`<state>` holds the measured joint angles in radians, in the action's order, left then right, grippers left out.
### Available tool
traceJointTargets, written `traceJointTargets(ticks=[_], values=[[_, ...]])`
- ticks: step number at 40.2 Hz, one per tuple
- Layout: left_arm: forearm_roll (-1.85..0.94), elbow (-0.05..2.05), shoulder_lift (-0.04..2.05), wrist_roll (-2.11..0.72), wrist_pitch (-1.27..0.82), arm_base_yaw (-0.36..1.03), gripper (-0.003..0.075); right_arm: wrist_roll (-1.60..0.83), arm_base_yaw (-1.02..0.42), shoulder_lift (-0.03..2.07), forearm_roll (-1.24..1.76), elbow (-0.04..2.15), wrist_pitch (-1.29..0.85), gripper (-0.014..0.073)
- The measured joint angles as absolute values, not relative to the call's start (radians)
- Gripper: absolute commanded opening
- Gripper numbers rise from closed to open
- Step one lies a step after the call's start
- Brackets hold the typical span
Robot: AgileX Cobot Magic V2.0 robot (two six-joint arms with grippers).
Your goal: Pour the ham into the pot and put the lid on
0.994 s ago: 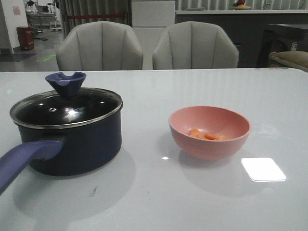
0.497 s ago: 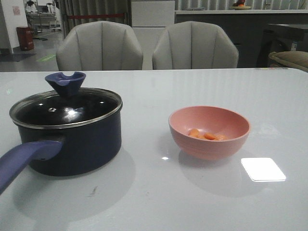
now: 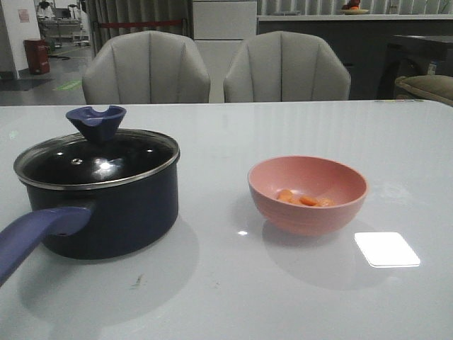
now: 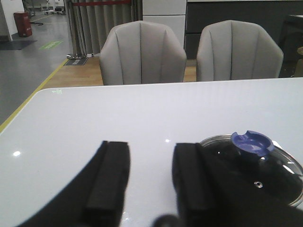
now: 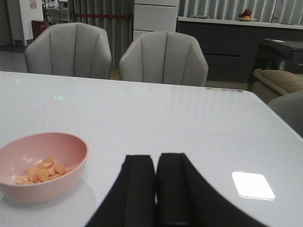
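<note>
The dark pot (image 3: 106,212) stands at the table's left, its purple-blue handle (image 3: 39,234) pointing toward the near left corner. The glass lid (image 3: 99,159) with its blue knob (image 3: 97,122) rests on it; the lid (image 4: 265,165) also shows in the left wrist view. Orange ham (image 3: 303,199) chunks lie in a pink bowl (image 3: 308,195) at centre right, seen too as ham (image 5: 42,170) in the right wrist view. My left gripper (image 4: 151,161) is open over bare table, left of the pot. My right gripper (image 5: 156,163) is shut and empty, right of the bowl (image 5: 40,165).
Two grey chairs (image 3: 146,67) (image 3: 287,67) stand behind the table's far edge. A bright light reflection (image 3: 386,248) lies on the white table (image 3: 233,297) near the bowl. Neither arm shows in the front view.
</note>
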<state>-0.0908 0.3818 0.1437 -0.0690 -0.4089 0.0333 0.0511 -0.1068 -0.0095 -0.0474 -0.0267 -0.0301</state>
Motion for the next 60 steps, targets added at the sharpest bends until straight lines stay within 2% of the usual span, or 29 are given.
traceJointTargets(ticks=[3,5,16,37,45,60], values=[[-0.088,0.382,0.156,-0.069,-0.409,0.033,0.0634,0.051,-0.107,-0.010,-0.047,-0.027,-0.030,0.0160],[-0.088,0.382,0.172,-0.069,-0.410,0.033,0.0648,0.051,-0.107,-0.010,-0.047,-0.027,-0.030,0.0160],[-0.091,0.444,0.347,-0.069,-0.478,0.094,0.0646,0.051,-0.107,-0.010,-0.047,-0.027,-0.030,0.0160],[-0.212,0.904,1.143,-0.069,-0.711,0.115,0.0645,0.051,-0.107,-0.010,-0.047,-0.027,-0.030,0.0160],[-0.207,1.069,1.332,-0.037,-0.747,0.238,0.0636,0.051,-0.107,-0.010,-0.047,-0.027,-0.030,0.0160],[0.063,1.340,1.584,0.248,-0.870,0.453,0.0636,0.051,-0.107,-0.010,-0.047,-0.027,-0.030,0.0160]])
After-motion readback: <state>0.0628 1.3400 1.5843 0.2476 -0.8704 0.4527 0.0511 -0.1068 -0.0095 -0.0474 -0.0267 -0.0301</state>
